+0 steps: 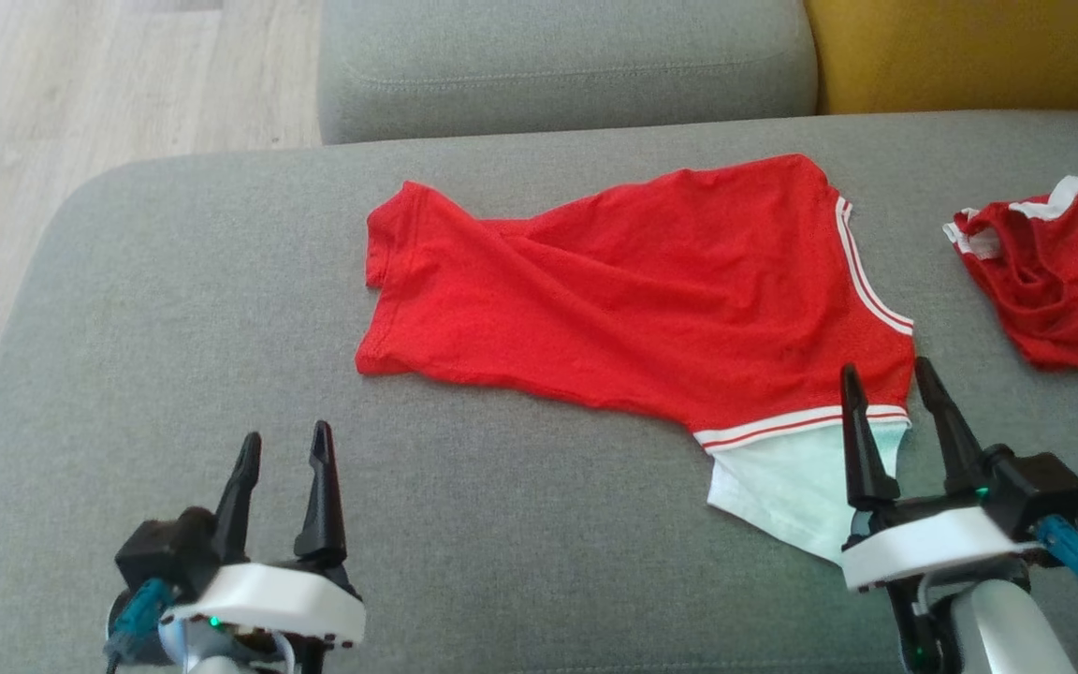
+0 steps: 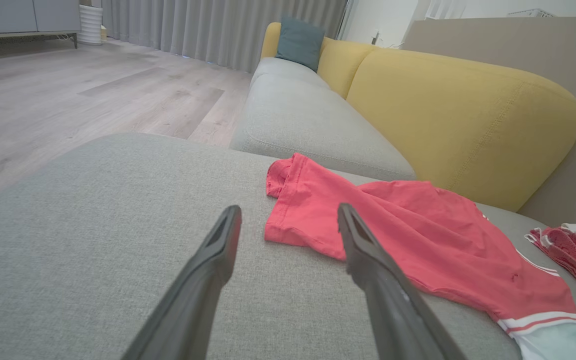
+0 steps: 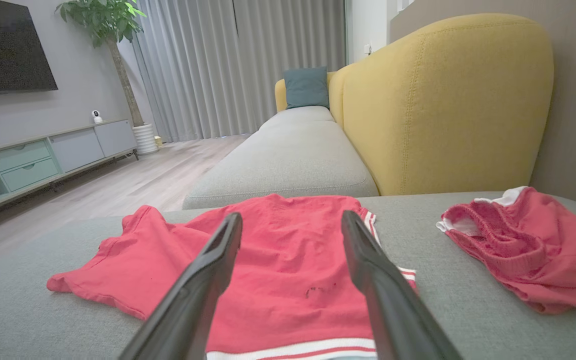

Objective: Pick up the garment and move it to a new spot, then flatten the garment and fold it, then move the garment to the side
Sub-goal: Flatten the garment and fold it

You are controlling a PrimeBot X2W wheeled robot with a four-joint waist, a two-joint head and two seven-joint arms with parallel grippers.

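A broad grey fabric seat (image 1: 174, 309) lies in the foreground, and a second grey seat cushion (image 3: 288, 160) runs on beyond its far edge. A mustard-yellow backrest (image 3: 443, 100) stands along the right side of that farther cushion, with a teal cushion (image 3: 307, 87) propped at its far end. Pale wood-look flooring (image 2: 68, 95) spreads to the left. Grey curtains (image 3: 238, 65) hang full height. A dark screen (image 3: 8, 47) is mounted on the grey wall (image 3: 83, 80) above a low cabinet (image 3: 43, 157), beside a leafy plant (image 3: 103, 15) in a white ribbed pot (image 3: 145, 138).

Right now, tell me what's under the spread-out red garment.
The red garment lies on the grey cushion, which shows all around it. Directly beneath the cloth is covered; it lies fairly flat, without obvious bulges.
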